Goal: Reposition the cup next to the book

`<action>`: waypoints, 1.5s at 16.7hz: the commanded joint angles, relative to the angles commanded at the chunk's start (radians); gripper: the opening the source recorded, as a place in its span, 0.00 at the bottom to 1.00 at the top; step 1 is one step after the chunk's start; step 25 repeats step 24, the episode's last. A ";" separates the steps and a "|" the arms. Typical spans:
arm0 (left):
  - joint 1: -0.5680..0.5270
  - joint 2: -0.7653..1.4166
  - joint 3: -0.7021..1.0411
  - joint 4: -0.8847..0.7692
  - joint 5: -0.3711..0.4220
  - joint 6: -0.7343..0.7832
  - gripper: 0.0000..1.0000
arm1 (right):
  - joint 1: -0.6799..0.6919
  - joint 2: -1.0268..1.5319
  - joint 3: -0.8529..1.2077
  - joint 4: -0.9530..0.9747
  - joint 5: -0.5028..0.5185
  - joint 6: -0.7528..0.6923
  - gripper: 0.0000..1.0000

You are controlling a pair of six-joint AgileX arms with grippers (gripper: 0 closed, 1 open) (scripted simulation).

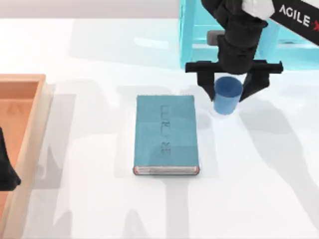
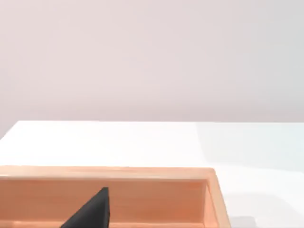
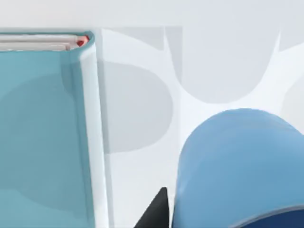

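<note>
Top view: my right gripper (image 1: 228,92) straddles the cup (image 1: 228,95) with its fingers spread wide to either side of it, released, not clamping. Cup stands upright on the white table (image 1: 259,179) just beside the book's (image 1: 166,134) right edge, near its far corner, with the light-cyan shelf unit (image 1: 197,35) close behind. Left arm sits parked at the table's left over the orange wooden tray (image 1: 20,104); can't tell its finger state.

Right arm at work, left arm parked.
The right gripper (image 1: 228,94) points down, fingers (image 1: 204,85) spread wide; the left gripper (image 1: 5,169) sits at the left edge.
</note>
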 joint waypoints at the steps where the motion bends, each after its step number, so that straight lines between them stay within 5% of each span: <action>1: 0.000 0.000 0.000 0.000 0.000 0.000 1.00 | 0.001 -0.003 -0.013 0.014 0.000 0.000 0.00; 5: 0.000 0.000 0.000 0.000 0.000 0.000 1.00 | 0.001 -0.004 -0.017 0.017 0.000 0.000 0.00; 18: 0.000 0.000 0.000 0.000 0.000 0.000 1.00 | 0.001 -0.004 -0.017 0.017 0.000 0.000 0.98; 25: 0.000 0.000 0.000 0.000 0.000 0.000 1.00 | 0.001 -0.004 -0.017 0.017 0.000 0.000 1.00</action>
